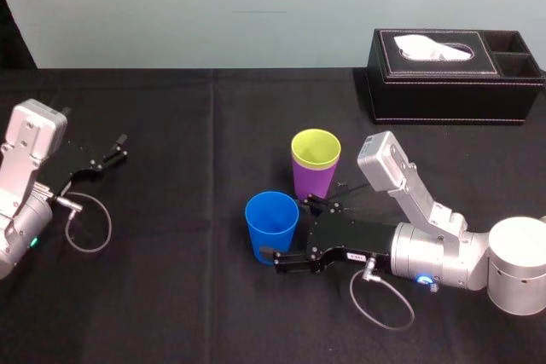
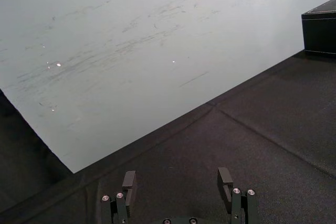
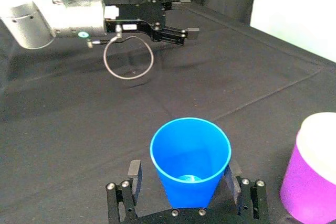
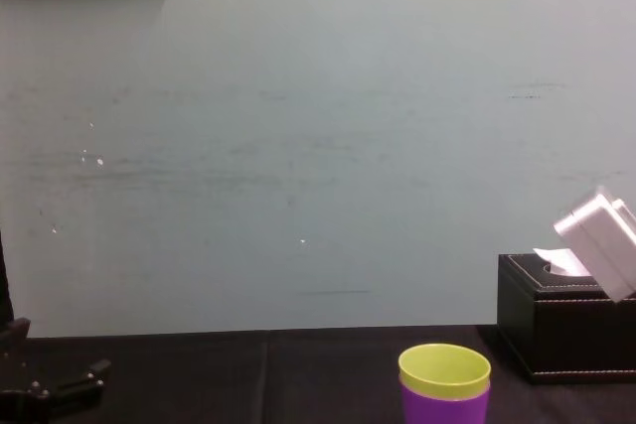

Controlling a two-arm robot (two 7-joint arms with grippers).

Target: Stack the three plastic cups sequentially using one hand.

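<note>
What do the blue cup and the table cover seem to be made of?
Blue cup: probably thin plastic, smooth and even-coloured, with a faint sheen. Table cover: looks like matte black fabric, with creases and a fold line.

Smooth, glossy plastic on the blue cup (image 3: 190, 161), same sheen on the yellow-green cup (image 1: 316, 149) and the purple cup (image 1: 314, 183). Matt black cloth (image 1: 188, 296) underneath, faintly creased. The tissue box (image 1: 452, 95) looks like stitched black leather, low sheen.
</note>
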